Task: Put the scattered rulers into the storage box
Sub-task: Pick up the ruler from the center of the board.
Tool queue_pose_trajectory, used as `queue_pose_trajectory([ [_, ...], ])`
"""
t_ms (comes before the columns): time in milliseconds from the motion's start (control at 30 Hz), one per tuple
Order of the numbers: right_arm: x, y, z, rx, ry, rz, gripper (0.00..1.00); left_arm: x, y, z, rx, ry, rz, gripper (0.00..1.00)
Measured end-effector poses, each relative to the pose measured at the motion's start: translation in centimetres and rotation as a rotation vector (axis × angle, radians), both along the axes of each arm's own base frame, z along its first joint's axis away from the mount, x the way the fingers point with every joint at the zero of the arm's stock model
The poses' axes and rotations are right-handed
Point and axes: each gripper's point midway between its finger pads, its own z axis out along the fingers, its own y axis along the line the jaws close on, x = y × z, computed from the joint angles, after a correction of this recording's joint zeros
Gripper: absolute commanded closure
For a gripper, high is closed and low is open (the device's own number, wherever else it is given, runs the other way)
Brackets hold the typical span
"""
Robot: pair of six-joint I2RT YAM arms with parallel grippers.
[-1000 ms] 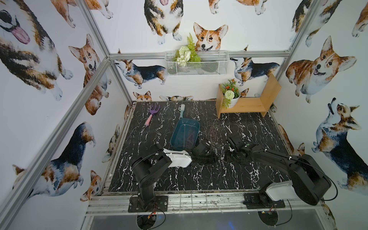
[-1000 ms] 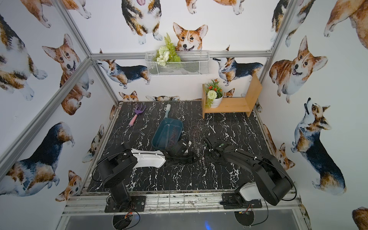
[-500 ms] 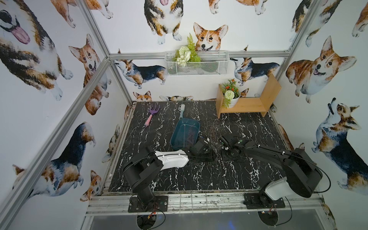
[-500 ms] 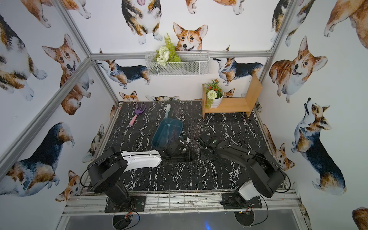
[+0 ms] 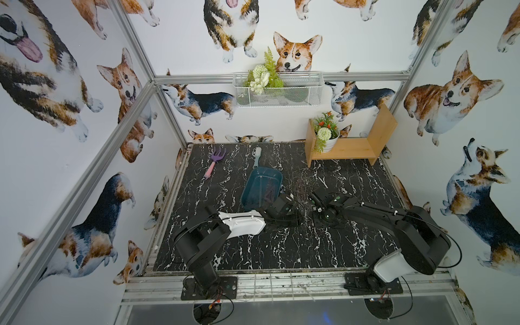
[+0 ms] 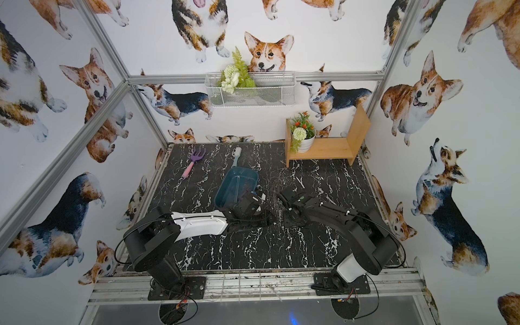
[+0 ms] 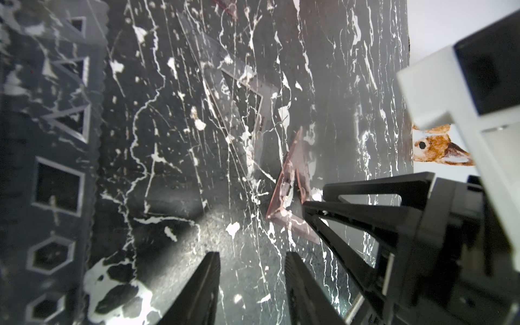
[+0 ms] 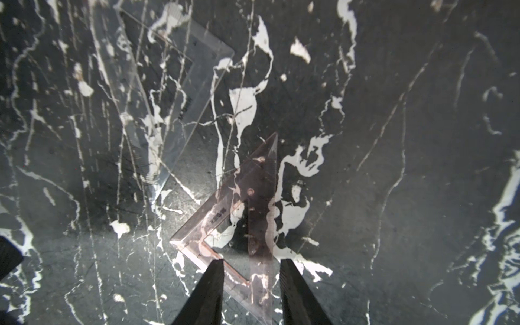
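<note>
Right end effector (image 8: 251, 263) hangs low over the black marble surface (image 5: 253, 247) with its two fingers partly spread, astride one corner of the reddish triangle ruler (image 8: 260, 202). One side of that ruler runs through the gap, and the ruler lies flat, not pinched. Just beyond it lies the clear triangle ruler (image 8: 205, 62), also flat on the surface. Left end effector (image 7: 251, 254) faces them from the other side, its fingers partly apart with only bare surface between them. A blurred see-through ruler with cut-out shapes (image 7: 22, 140) fills one edge of the left wrist view; what it rests on I cannot tell. Both triangle rulers are outside the teal storage box (image 5: 253, 194), which sits just beside the left end effector, near the middle of the surface. Farther back lie a purple rake (image 5: 215, 160) and a pale brush (image 5: 257, 157), with a wooden shelf (image 5: 354, 149) in the far right corner.
</note>
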Motion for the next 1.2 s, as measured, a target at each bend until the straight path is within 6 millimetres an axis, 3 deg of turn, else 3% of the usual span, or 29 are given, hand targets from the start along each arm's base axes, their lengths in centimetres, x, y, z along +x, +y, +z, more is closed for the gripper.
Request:
queue_pose_trajectory([
  [800, 0.8, 0.0, -1.0, -0.044, 0.010, 0.016, 0.69, 0.2, -0.5, 0.1, -0.027, 0.003, 0.007, 0.56],
  [1200, 0.8, 0.0, -1.5, -0.042, 0.009, 0.015, 0.74, -0.5, -1.1, -1.1, -0.043, 0.040, -0.007, 0.55],
])
